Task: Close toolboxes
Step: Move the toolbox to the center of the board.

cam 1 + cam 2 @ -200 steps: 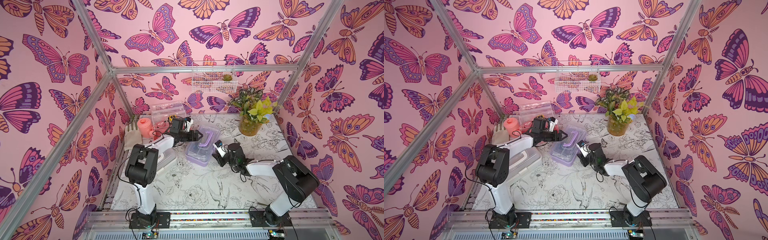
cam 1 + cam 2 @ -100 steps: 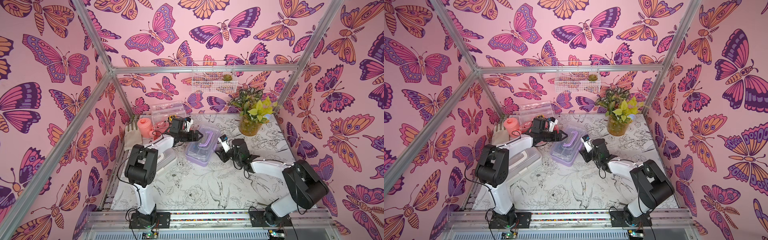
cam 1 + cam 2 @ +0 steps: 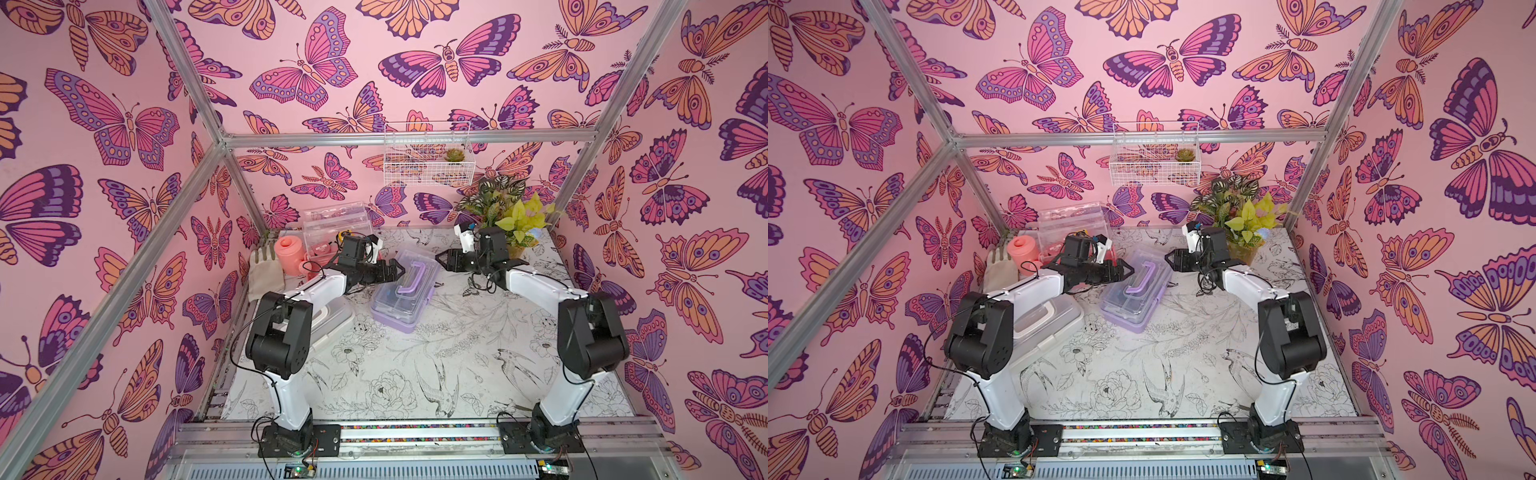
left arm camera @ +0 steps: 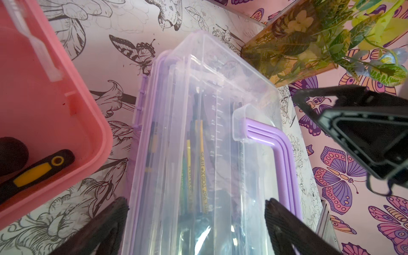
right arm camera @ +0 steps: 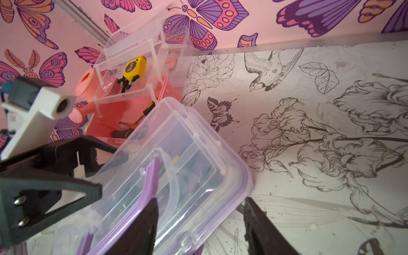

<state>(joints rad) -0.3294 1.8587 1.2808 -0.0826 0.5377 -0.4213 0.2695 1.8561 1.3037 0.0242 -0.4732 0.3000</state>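
The flowery surface [image 3: 415, 370] is carrying the purple toolbox [image 3: 405, 293], which is lying in the middle with its lid down. The left gripper [image 3: 399, 270] is hovering right at one long side, its jaws spread wide and holding nothing. The right gripper [image 3: 440, 259] is hanging beside the far corner, jaws partly apart, empty too.

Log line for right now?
purple box: lid down | pink box: lid open | left gripper: open | right gripper: open
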